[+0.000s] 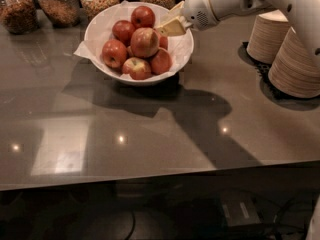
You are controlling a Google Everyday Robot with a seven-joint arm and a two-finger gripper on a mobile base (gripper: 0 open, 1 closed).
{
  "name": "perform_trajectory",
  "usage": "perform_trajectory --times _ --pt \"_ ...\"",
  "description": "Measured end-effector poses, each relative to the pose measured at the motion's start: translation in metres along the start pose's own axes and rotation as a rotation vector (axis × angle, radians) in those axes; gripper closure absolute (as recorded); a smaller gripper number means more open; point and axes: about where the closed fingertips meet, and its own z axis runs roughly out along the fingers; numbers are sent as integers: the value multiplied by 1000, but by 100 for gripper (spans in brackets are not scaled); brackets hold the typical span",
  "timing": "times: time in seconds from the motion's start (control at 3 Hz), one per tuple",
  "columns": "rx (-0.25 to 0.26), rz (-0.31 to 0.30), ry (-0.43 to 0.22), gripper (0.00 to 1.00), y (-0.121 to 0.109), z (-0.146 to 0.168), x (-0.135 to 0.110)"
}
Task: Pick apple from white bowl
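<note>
The white bowl (182,49), lined with crumpled white paper, stands at the back of the grey counter. It holds several apples. The apple (144,42), the largest, dull pinkish red with a small yellowish patch, lies on top of the pile in the middle. My gripper (170,26) reaches in from the upper right on a white arm. It hovers over the bowl's right rim, with its beige tip right at the apple's upper right side. I cannot tell whether it touches the apple. Smaller red apples (114,53) lie around it.
Glass jars of dry food (59,3) line the back edge behind the bowl. Stacks of beige paper bowls (295,59) stand on a dark mat at the right. The counter's front edge (150,181) runs along the bottom, with cables below.
</note>
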Motion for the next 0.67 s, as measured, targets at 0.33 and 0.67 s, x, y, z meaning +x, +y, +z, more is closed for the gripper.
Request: perform_trajectory --times 0.33,0.67 --pt "-1 -13 1 58 4 -3 -2" --pt "0 -25 3 34 8 -7 -4"
